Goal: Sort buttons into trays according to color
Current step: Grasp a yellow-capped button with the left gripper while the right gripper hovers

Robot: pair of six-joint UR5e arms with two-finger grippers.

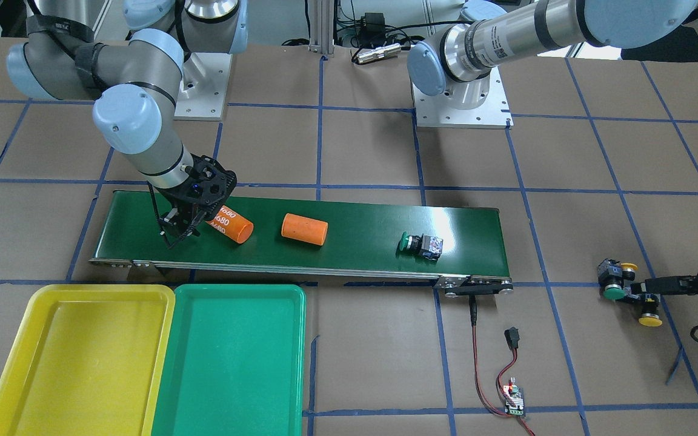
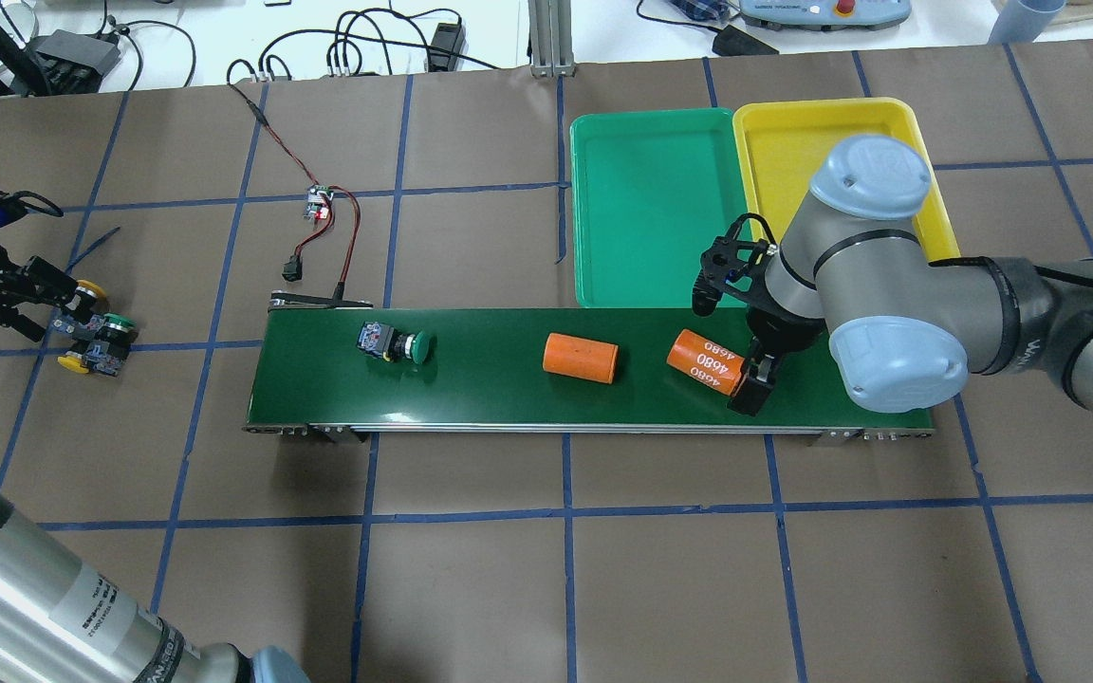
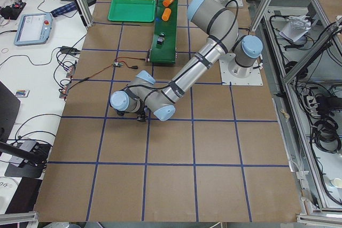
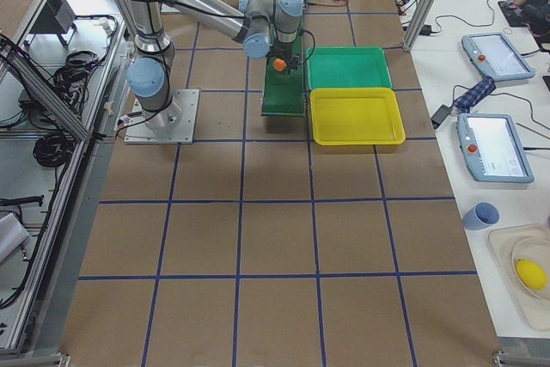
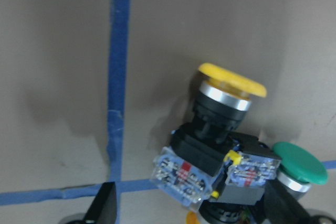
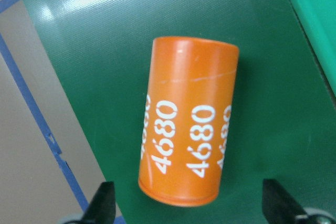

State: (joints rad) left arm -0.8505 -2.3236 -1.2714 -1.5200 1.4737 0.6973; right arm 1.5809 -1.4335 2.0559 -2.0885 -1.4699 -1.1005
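Note:
One green button [image 1: 412, 243] lies on its side on the belt, also in the overhead view [image 2: 404, 344]. Three more buttons, two yellow and one green, sit bunched together [image 1: 628, 290] on the table beyond the belt's end. My left gripper [image 1: 643, 287] is open right at this bunch [image 2: 96, 332]. The left wrist view shows a yellow cap [image 5: 231, 80] and a green cap [image 5: 299, 162] between its spread fingers. My right gripper [image 1: 179, 230] hangs open over the belt beside the orange cylinder marked 4680 [image 6: 186, 124]. The yellow tray [image 1: 82, 357] and the green tray [image 1: 234, 357] lie side by side with nothing in them.
The long dark-green conveyor belt [image 1: 355, 212] also carries a plain orange cylinder [image 1: 304, 229] at its middle. A small controller board with red and black wires [image 1: 514, 396] lies on the table near the belt's end. Blue tape lines mark the brown table.

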